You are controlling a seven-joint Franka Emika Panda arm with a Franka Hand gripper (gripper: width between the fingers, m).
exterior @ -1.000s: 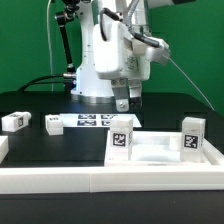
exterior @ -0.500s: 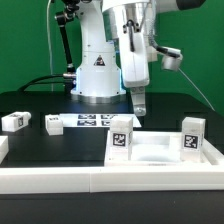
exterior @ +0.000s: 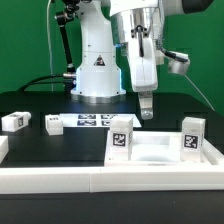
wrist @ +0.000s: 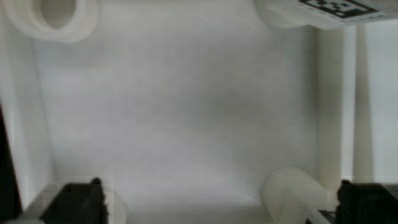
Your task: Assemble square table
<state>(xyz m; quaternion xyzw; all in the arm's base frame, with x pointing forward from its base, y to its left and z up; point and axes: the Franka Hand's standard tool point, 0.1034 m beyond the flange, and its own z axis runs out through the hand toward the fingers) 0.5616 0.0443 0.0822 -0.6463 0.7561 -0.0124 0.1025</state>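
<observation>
The square table top (exterior: pixel 156 153) lies upside down at the front, a white tray with a raised rim. Two tagged white legs stand upright on it, one toward the exterior view's left (exterior: pixel 122 138) and one toward its right (exterior: pixel 192 134). Two more tagged legs (exterior: pixel 14 121) (exterior: pixel 52 123) lie loose on the black table at the exterior view's left. My gripper (exterior: pixel 147 112) hangs above the top's far edge, open and empty. In the wrist view the gripper (wrist: pixel 222 205) looks down on the white top (wrist: pixel 196 100), with a tagged leg (wrist: pixel 324 8) and rounded white leg shapes (wrist: pixel 59 17) (wrist: pixel 299 194) at its corners.
The marker board (exterior: pixel 93 120) lies flat behind the table top. A long white border wall (exterior: pixel 100 181) runs along the front. The robot's white base (exterior: pixel 97 70) stands at the back, and a cable arcs down at the exterior view's right.
The gripper has swung toward the exterior view's right, from over the left standing leg to a spot between the two standing legs. The parts have not moved.
</observation>
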